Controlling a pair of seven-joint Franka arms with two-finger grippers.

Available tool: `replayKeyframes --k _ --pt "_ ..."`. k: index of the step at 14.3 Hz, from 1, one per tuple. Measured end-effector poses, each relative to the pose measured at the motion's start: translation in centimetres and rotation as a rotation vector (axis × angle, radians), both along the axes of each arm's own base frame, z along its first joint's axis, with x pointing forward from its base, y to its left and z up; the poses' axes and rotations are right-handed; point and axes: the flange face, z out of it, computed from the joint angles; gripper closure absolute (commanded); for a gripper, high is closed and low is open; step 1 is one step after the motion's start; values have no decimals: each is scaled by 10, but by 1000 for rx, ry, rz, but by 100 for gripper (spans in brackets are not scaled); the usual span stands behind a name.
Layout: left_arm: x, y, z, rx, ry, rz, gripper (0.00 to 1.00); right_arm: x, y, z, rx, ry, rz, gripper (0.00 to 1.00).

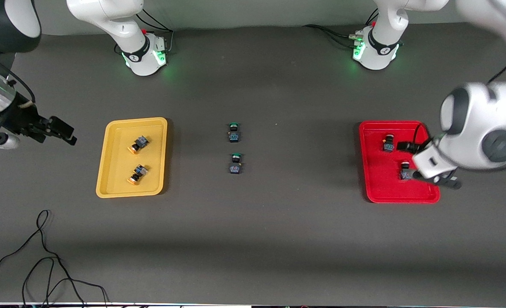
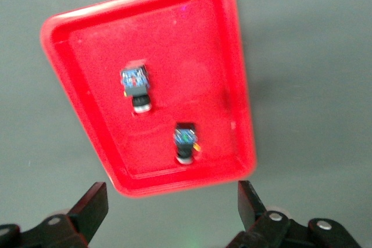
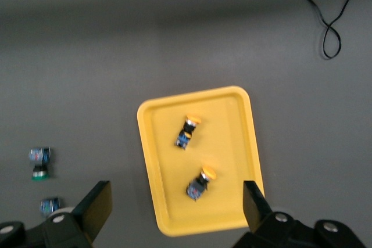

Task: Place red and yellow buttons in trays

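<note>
Sorted by cap colour — two yellow-capped buttons [image 1: 138,158] in the yellow tray [image 1: 107,171], two red-capped buttons [image 1: 396,158] in the red tray [image 1: 375,188] — so the left gripper [image 2: 168,213] over the red tray and the right gripper [image 3: 174,213], off the yellow tray's outer end, both hang wide open, holding nothing

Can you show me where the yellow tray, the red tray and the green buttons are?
yellow tray [image 1: 114,171]: front view, bare floor.
red tray [image 1: 375,179]: front view, bare floor.
green buttons [image 1: 233,132]: front view, body of the one farther from the camera.
</note>
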Motion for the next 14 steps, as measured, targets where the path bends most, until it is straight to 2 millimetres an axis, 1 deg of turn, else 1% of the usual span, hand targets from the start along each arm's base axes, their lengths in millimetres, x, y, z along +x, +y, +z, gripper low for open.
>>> replayKeyframes --k 2,3,4,5,6,7,11,14 --pt "-25 -18 67 -8 -74 50 1 -4 1 6 -3 32 26 0" --pt "-36 -22 95 -11 -117 59 1 -4 0 8 -6 35 47 0" --pt "-43 -22 116 -14 -155 62 0 -5 -1 8 -13 36 64 0" --pt "-46 -18 131 -13 -185 69 1 -5 -3 8 -22 41 74 0" --pt "-45 -13 138 -9 -199 80 0 -5 -3 7 -27 50 78 0" --pt "-41 -8 139 -6 -204 90 1 -6 -3 5 -27 59 80 0" --pt "-27 13 131 1 -193 134 0 -7 -2 4 -27 75 85 0" --pt "-27 15 138 2 -190 143 1 -7 -2 4 -27 74 85 0"
